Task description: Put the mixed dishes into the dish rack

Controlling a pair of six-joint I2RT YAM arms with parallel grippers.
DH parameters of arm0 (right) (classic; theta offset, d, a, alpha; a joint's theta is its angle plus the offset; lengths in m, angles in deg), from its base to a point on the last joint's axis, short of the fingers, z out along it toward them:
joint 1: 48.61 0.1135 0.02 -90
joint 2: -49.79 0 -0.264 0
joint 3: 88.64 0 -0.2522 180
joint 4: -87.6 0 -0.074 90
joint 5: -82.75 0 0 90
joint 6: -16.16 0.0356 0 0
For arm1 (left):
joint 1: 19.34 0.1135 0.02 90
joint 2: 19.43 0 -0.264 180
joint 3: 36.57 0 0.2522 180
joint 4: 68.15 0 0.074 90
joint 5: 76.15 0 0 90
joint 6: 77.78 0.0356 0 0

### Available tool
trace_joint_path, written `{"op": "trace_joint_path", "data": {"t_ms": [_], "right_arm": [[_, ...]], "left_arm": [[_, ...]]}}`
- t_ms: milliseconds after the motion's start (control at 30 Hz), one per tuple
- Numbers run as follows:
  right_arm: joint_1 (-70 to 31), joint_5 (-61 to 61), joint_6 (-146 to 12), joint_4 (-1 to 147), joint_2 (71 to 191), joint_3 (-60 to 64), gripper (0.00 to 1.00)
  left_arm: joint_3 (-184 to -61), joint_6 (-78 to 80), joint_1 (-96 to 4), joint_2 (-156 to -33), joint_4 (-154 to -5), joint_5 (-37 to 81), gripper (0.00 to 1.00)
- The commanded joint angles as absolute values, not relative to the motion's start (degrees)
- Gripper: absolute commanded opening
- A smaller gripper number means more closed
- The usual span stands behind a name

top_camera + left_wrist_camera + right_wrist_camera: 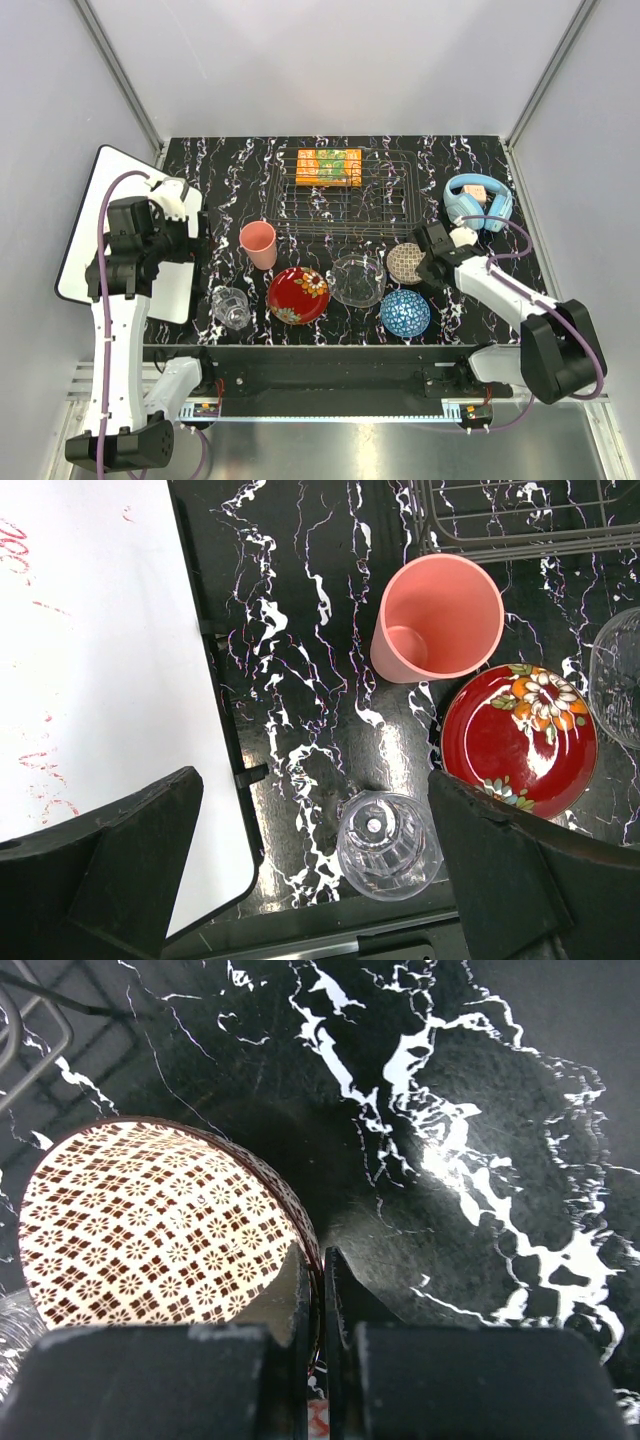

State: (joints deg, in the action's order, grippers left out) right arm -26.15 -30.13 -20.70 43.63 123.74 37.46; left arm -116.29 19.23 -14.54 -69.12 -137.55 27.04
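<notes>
A: So, L to R, what's the left gripper (314,810) doing?

B: It's hanging near-left w/ jaws spread wide, gripping nothing. The small clear glass cup (388,845) is standing upright under the gap.

A: And moving right?

B: The pink cup (440,620) is standing just far of it, w/ the red floral bowl (520,740) to its near right. The clear bowl (358,278) is sitting right of that. All are on the table, none racked yet. The dish rack (380,205) is lying far-centre, w/ an orange-green box (330,167) taking up its far side.

A: The right gripper (320,1272)?

B: It's pinching the small beige patterned bowl (160,1225) at the rim, one finger inside, one outside, jaws nearly together. The bowl is resting on the table just off the rack's near-right corner. The blue patterned bowl (405,312) is sitting nearer.

A: How's it going to handle?

B: I'm guessing stiff, light, prob. glazed, so slick at the rim and chippable against wire. A one-sided rim pinch is likely letting it hang tilted once lifted. For the glassware, I'm expecting slippery & fragile, so take the wall over the lip.
</notes>
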Motion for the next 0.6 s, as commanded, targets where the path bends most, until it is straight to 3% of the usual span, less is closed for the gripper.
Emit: {"op": "trace_joint_path", "data": {"t_ms": [0, 300, 567], "right_arm": [[-25.93, -31.6, -23.3, 39.14, 118.09, 36.91, 0.0], [-25.84, -34.14, -32.44, 26.13, 102.17, 25.24, 0.0], [-22.34, -56.8, -41.58, 25.15, 118.94, 3.7, 0.0]], "left_arm": [[-116.43, 18.81, -14.68, -68.3, -134.65, 26.34, 0.99], [-115.55, 18.11, -14.68, -69.27, -133.15, 26.95, 0.99], [-115.81, 18.46, -14.68, -68.92, -133.24, 27.22, 0.99]]}}
